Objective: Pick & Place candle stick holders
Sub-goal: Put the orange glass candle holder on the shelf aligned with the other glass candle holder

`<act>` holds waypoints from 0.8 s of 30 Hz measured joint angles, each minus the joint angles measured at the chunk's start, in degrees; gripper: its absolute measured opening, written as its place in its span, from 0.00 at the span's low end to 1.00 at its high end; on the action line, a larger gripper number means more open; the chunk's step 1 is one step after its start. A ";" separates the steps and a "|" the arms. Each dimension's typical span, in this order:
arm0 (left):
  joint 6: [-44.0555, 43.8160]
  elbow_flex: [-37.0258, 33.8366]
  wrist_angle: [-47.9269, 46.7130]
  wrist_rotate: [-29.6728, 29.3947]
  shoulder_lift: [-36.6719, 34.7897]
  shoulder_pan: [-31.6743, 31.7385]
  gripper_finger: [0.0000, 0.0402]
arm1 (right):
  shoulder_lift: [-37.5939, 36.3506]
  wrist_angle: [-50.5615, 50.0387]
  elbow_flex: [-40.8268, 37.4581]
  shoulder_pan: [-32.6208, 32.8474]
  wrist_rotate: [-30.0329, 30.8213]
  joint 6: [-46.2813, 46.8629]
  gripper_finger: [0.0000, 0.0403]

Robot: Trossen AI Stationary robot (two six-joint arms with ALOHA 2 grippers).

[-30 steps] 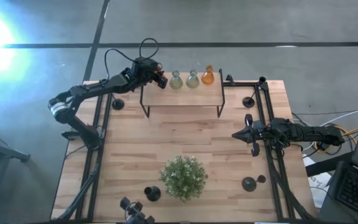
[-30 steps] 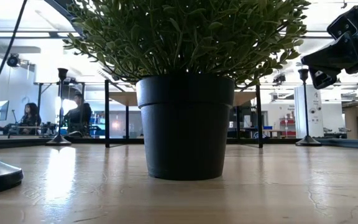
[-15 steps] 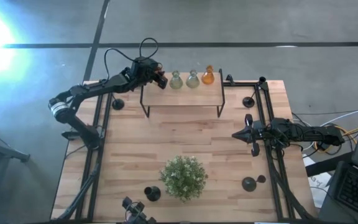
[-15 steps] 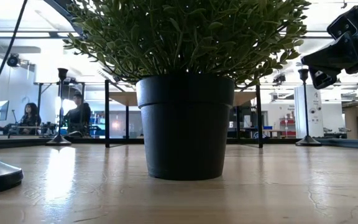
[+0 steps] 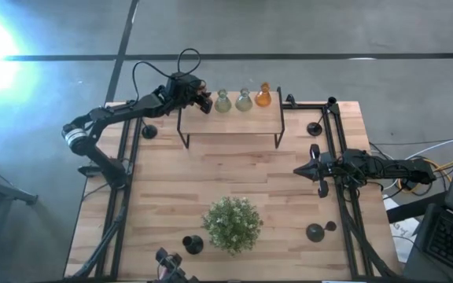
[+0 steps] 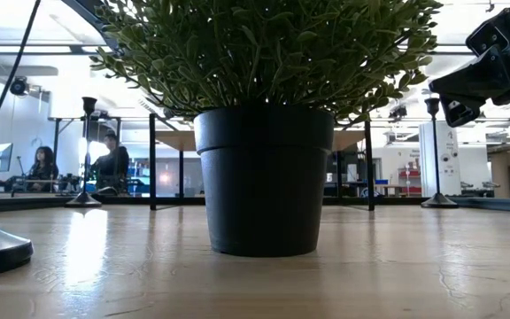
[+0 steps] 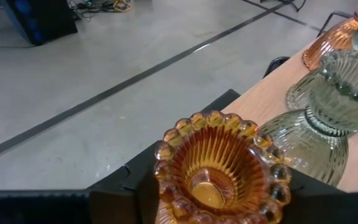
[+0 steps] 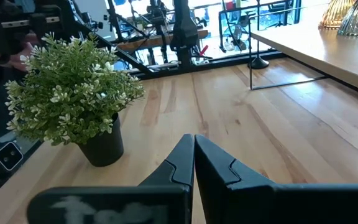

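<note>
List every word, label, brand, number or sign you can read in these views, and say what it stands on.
None can be read.
The vases, plant pot and table show no lettering.
A pale smear on the right hand is too blurred to read.
Screens in the room behind are too small to read.

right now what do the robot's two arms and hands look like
Both arms are dark, jointed and slim. The left arm has a pale grey band near its base and a black cable looping over its hand. The right hand has two flat black angular fingers; cables trail behind it.
</note>
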 joint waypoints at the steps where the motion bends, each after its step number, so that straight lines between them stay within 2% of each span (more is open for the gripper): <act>1: -0.03 0.00 0.02 -0.02 0.00 0.07 0.50 | 0.00 0.00 0.01 0.00 0.00 0.00 0.02; 9: 0.06 0.00 -0.19 -0.03 -0.01 0.09 0.63 | -0.01 0.00 0.01 0.00 0.00 0.00 0.02; 24: -0.08 0.00 -6.13 0.61 -7.79 0.02 0.64 | 0.00 0.00 0.00 0.02 -0.01 0.00 0.02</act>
